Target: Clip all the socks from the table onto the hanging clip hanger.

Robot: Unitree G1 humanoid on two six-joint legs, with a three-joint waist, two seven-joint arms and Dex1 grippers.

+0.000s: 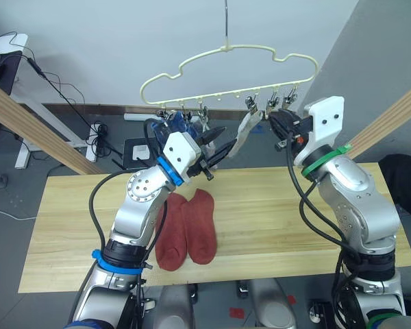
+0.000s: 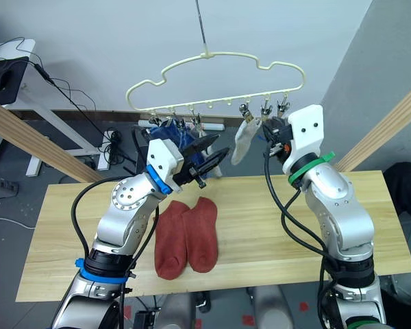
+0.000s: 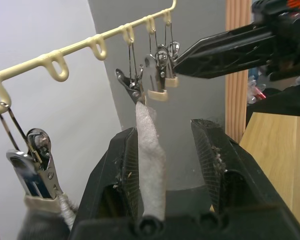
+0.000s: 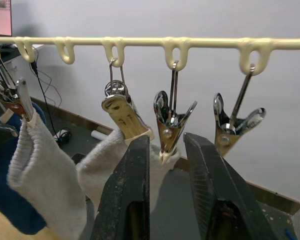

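The cream clip hanger (image 1: 226, 49) hangs over the table's (image 1: 294, 212) far edge, with a row of metal clips. Blue socks (image 1: 171, 127) hang from its left clips. Two light grey socks hang further right, one (image 4: 40, 175) beside the other (image 1: 246, 130). My left gripper (image 3: 165, 135) is open just short of the hanging grey sock (image 3: 150, 150). My right gripper (image 4: 165, 145) is mostly closed, its fingertips on either side of the lower end of an empty clip (image 4: 167, 125). Two rust red socks (image 1: 171, 233) (image 1: 200, 226) lie flat side by side on the table.
Thick wooden poles slope up at the left (image 1: 34, 123) and the right (image 1: 390, 116) of the table. Beyond the far edge are floor cables (image 1: 96, 137) and a white desk leg (image 1: 27, 144). The table's right half is bare wood.
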